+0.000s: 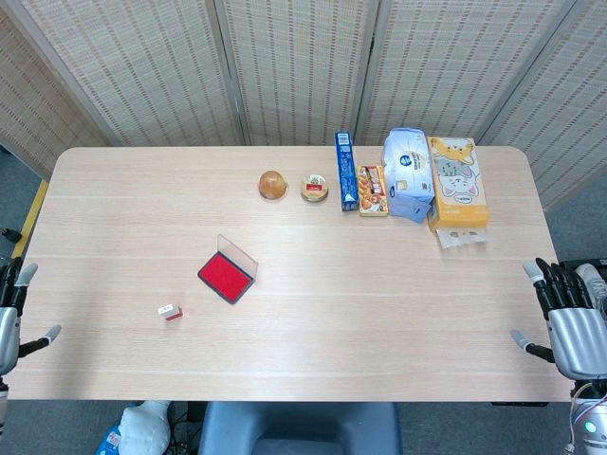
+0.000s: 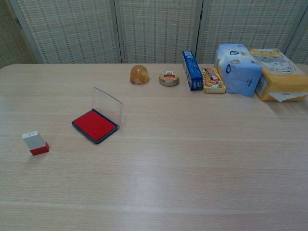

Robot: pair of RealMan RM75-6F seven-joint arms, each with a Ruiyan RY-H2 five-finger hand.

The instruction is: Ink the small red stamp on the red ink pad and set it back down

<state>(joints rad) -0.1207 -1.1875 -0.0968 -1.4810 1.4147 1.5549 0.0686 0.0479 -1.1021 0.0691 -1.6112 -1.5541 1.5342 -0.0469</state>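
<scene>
A: Largest item first?

B: Table [image 1: 379, 313], light wood, rounded corners. Wide bare surface ran across the middle and the whole right half; goods stood along the 12 o'clock edge.

A: The row at that edge?

B: Orange tissue pack [image 1: 456, 182] at the right end, a loose flap hanging toward the table's centre; blue-white tissue pack [image 1: 408, 173] touching it on the left; blue box [image 1: 345, 171] lying down; small snack box [image 1: 373, 191] between the blue box and the blue-white pack; round tin [image 1: 315, 187]; amber dome [image 1: 272, 185], apart from the tin.

A: The hands?

B: Right hand [image 1: 572, 327] at the 4 o'clock edge, fingers spread, holding nothing. Left hand [image 1: 11, 318] at the 8 o'clock edge, partly cut off by the frame, fingers apart, nothing held. Both sat off the table, well apart from every item.

A: Task pieces?

B: Red ink pad [image 1: 226, 276], left of centre, clear lid [image 1: 238, 256] raised on its far side. Small red stamp [image 1: 170, 312] at 8 o'clock from the pad, near it but not touching, open wood all round.

A: Differences between views?

B: Head view alone showed the hands and all four table edges. Chest view alone showed the stamp leaning, pale body over red base.
</scene>
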